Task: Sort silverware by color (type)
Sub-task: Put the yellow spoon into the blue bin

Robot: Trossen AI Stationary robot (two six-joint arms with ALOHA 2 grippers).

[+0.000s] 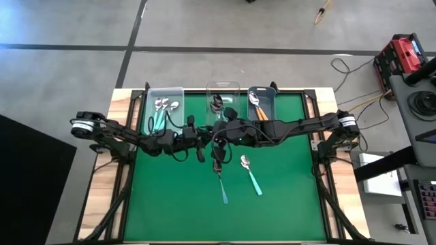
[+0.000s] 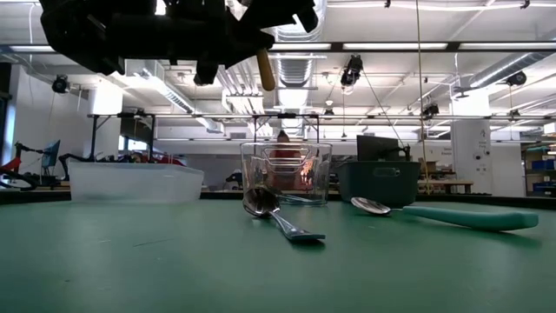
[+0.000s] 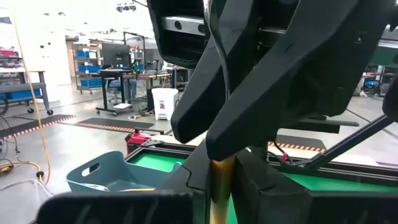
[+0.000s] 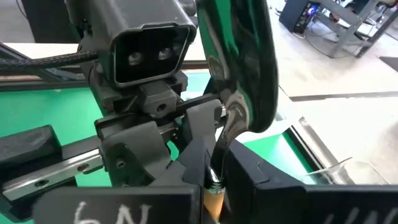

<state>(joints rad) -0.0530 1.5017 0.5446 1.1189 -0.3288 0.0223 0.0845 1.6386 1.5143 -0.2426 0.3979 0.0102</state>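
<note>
Both arms meet above the middle of the green mat (image 1: 170,204), the left reaching in from its side and the right from the opposite side.

Between them they hold one orange spoon (image 4: 241,81) in the air, well clear of the mat. In the right wrist view I see its shiny bowl standing up past the fingers, with the start of the orange handle below. The right gripper (image 4: 214,183) is clamped on the spoon's neck, one finger pressed to each side. The left gripper (image 3: 221,183) is also closed on the spoon, with the orange handle pinched between its two fingers. In the low view the end of the handle pokes down from the dark mass of the two grippers, near the top of the picture.

Two more spoons lie on the mat, just in front of the grippers. The blue spoon (image 1: 222,182) lies almost straight, with its bowl toward the bins. The mint spoon (image 1: 252,175) lies beside it on the right arm's side, slanted, and the two are not touching.

Three bins stand in a row along the far edge of the mat:
- The left bin (image 1: 165,90) is clear and holds several mint-handled spoons.
- The middle bin (image 1: 223,85) is clear and holds a few spoons. I cannot tell their handle colour.
- The right bin (image 1: 263,89) is grey and holds orange-handled spoons.
</note>
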